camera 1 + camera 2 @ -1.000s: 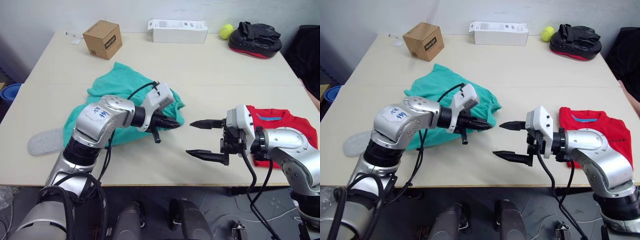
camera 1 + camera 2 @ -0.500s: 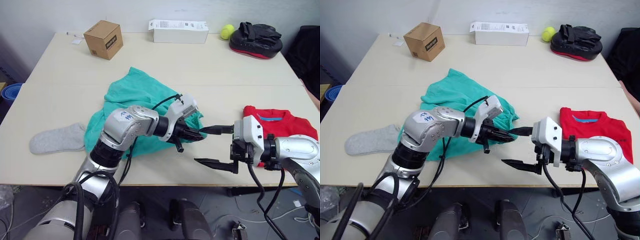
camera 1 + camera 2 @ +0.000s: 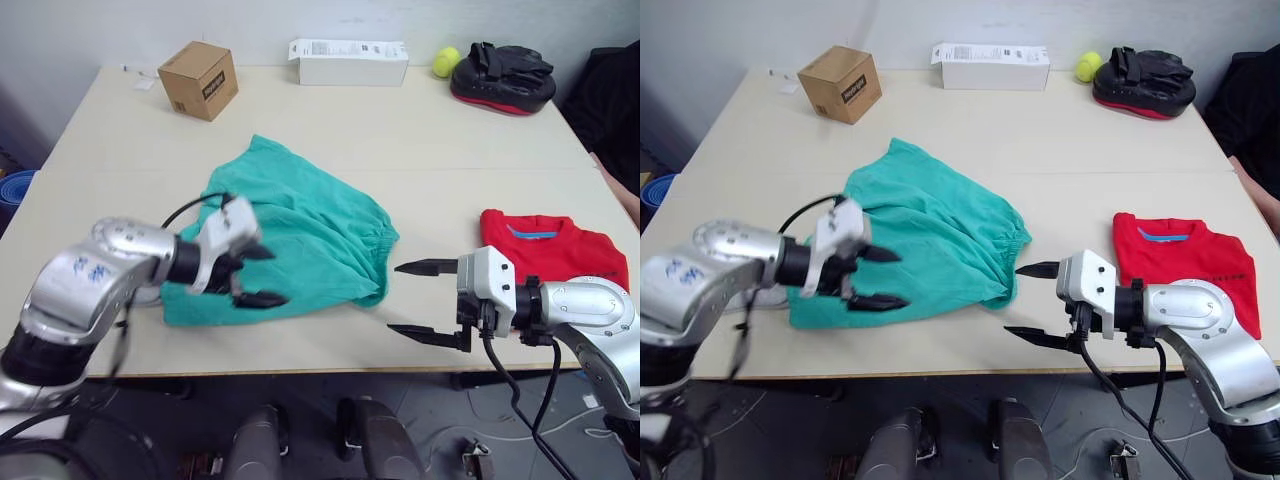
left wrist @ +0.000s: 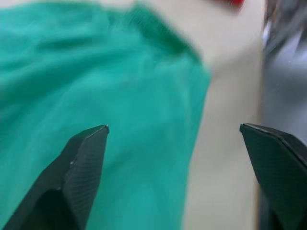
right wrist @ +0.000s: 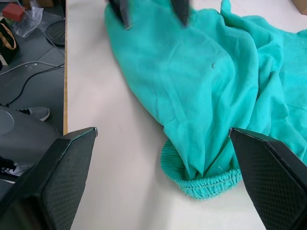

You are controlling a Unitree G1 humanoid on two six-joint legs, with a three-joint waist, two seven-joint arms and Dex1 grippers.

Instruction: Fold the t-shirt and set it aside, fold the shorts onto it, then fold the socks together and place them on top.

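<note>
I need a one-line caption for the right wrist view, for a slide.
Open right claw faces the teal shorts on the table.

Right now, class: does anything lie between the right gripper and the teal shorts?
Nothing visible does. The right gripper, open, faces the gathered waistband of the shorts across bare table. The t-shirt lies to its other side.

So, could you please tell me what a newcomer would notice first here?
Probably the teal shorts spread mid-table, with the open left hand over their near left edge and the open right hand just beside the waistband. Next, the folded red t-shirt at the table's right.
</note>
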